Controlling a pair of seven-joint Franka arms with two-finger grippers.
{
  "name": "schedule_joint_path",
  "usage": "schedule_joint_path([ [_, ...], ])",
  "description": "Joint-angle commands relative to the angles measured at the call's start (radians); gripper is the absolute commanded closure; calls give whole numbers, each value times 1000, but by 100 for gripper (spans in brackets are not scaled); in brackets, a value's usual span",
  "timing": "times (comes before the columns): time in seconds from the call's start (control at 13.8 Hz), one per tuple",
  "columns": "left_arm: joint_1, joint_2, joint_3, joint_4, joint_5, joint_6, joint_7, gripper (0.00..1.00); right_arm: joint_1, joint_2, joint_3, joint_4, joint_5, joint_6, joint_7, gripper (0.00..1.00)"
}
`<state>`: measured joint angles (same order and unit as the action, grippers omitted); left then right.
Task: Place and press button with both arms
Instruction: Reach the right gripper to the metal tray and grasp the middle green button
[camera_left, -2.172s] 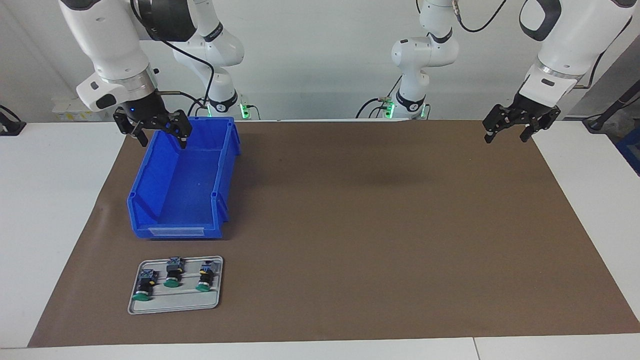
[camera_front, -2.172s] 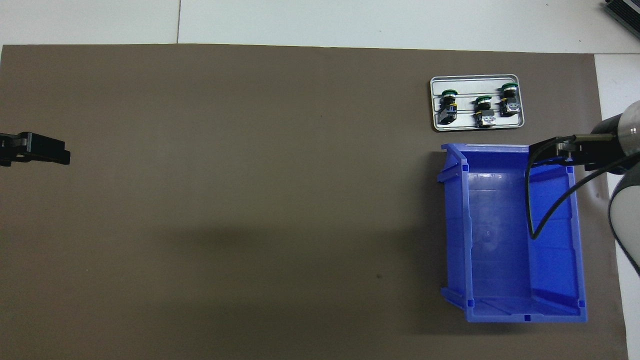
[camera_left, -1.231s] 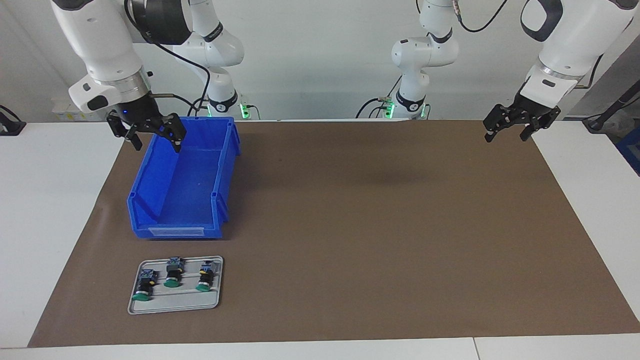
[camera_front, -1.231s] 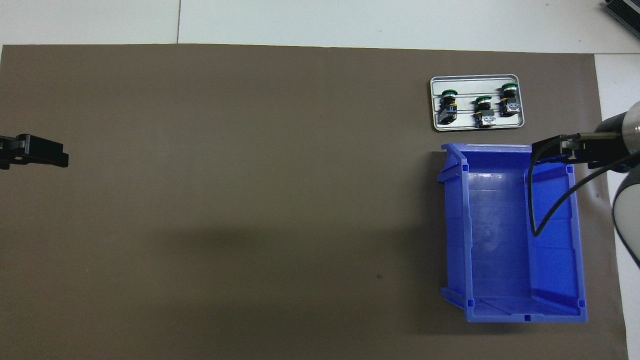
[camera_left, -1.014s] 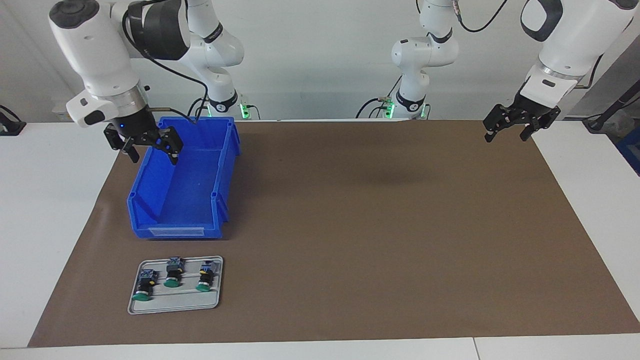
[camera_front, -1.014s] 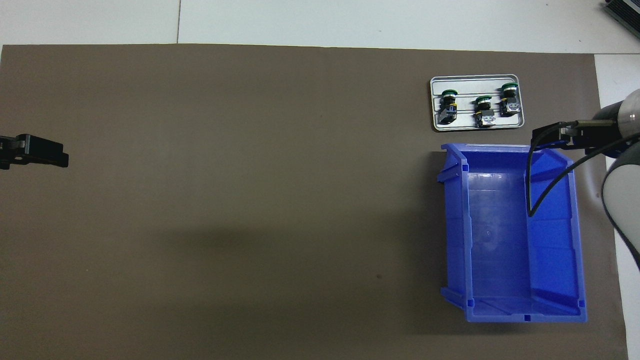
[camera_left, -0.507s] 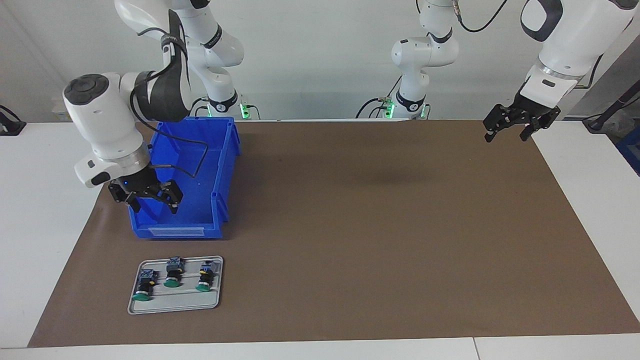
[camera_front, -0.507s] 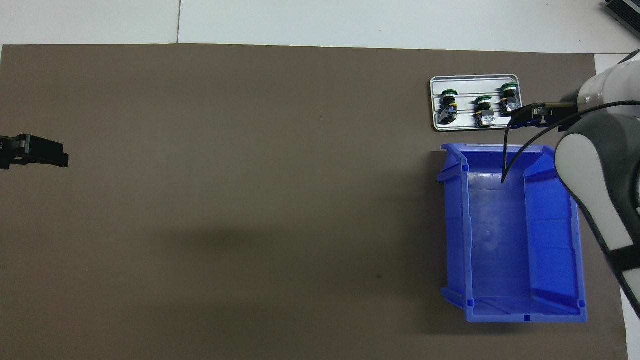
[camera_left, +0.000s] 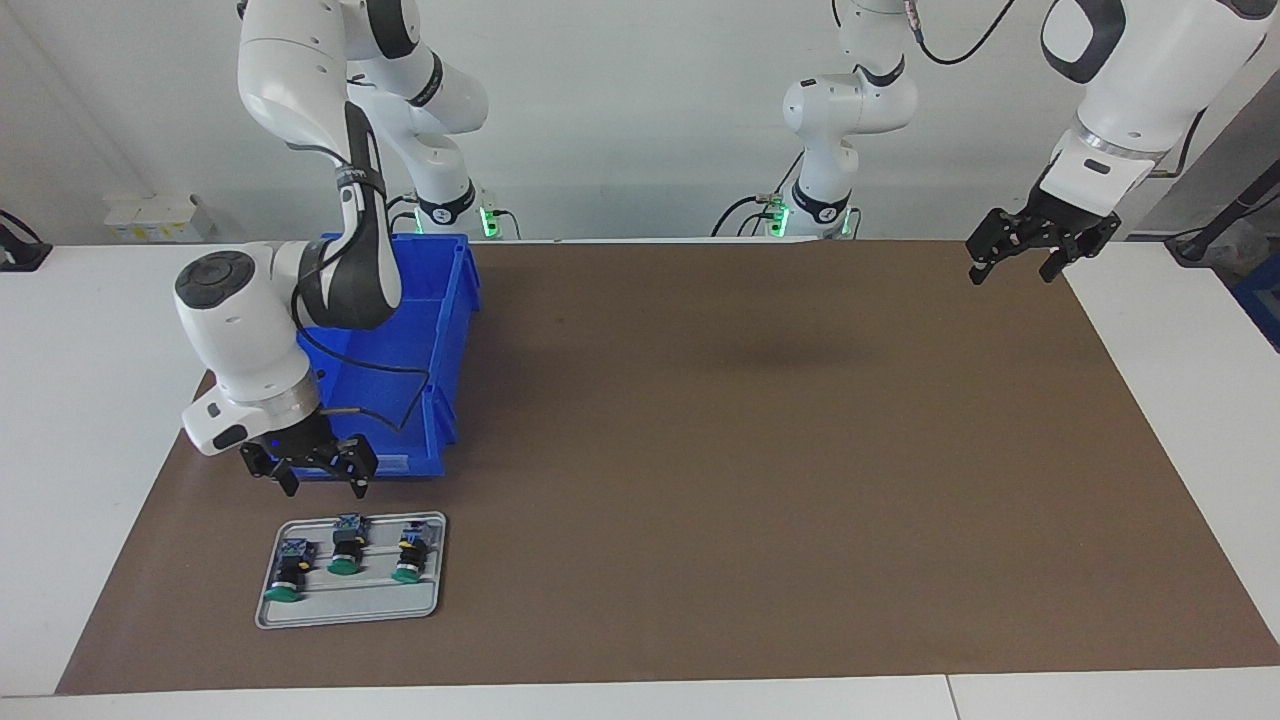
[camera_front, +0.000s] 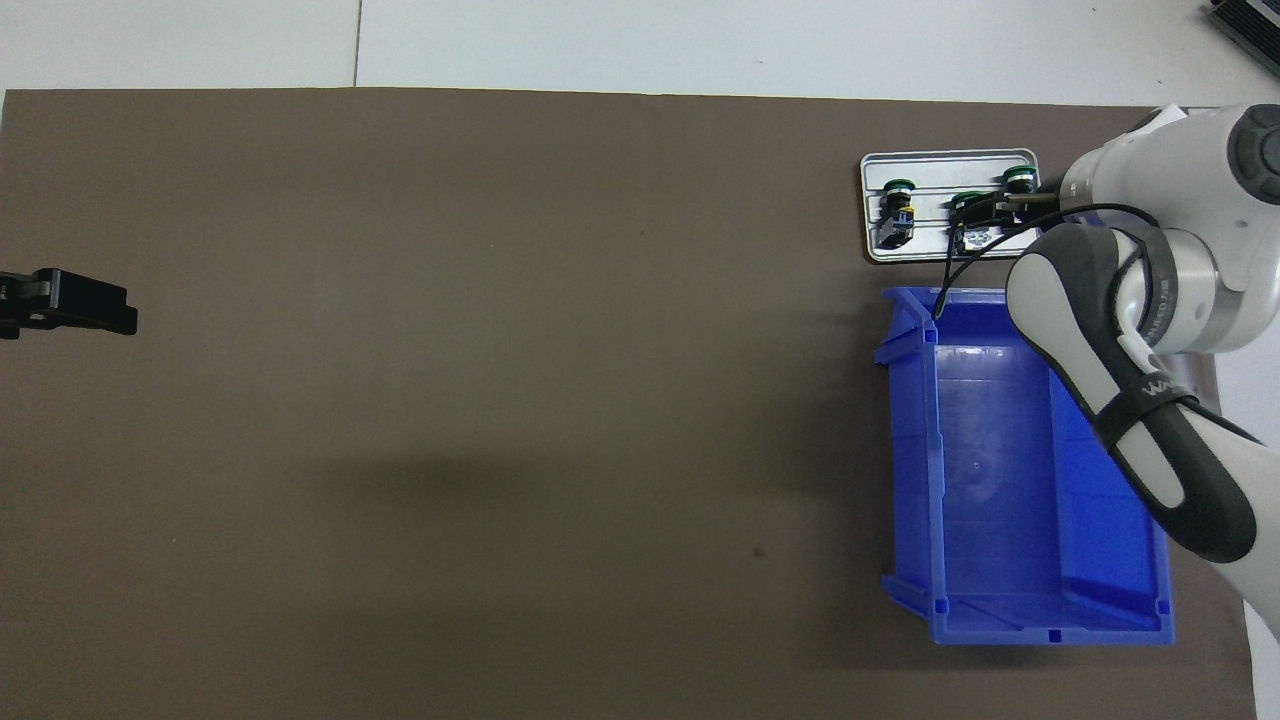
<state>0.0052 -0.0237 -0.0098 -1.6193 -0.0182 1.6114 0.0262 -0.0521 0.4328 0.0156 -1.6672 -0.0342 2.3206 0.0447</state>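
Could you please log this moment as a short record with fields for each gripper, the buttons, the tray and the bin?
right gripper: open, in the air over the tray's robot-side edge
left gripper: open, waiting over the mat's corner
buttons: three, lying on the tray, none gripped
tray: grey, farther from the robots than the bin
bin: blue, nothing visible inside

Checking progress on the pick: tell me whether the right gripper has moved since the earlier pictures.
Yes. The right gripper has travelled away from the robots along the blue bin, from its nearer end to its front edge, and hangs open just short of the tray.
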Motion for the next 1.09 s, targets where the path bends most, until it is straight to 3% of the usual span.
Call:
schedule_joint_path([
  [0.0, 13, -19, -13, -17, 17, -8, -5, 0, -24, 66, 1, 12, 25, 68, -74, 5],
  [0.36, 13, -19, -13, -17, 17, -8, -5, 0, -37, 124, 10, 12, 34, 122, -94, 11],
  [0.72, 13, -19, -13, -17, 17, -8, -5, 0, -23, 124, 12, -34, 36, 125, -101, 16],
  [1.01, 13, -19, -13, -17, 17, -8, -5, 0, -26, 126, 10, -40, 37, 200, -106, 20],
])
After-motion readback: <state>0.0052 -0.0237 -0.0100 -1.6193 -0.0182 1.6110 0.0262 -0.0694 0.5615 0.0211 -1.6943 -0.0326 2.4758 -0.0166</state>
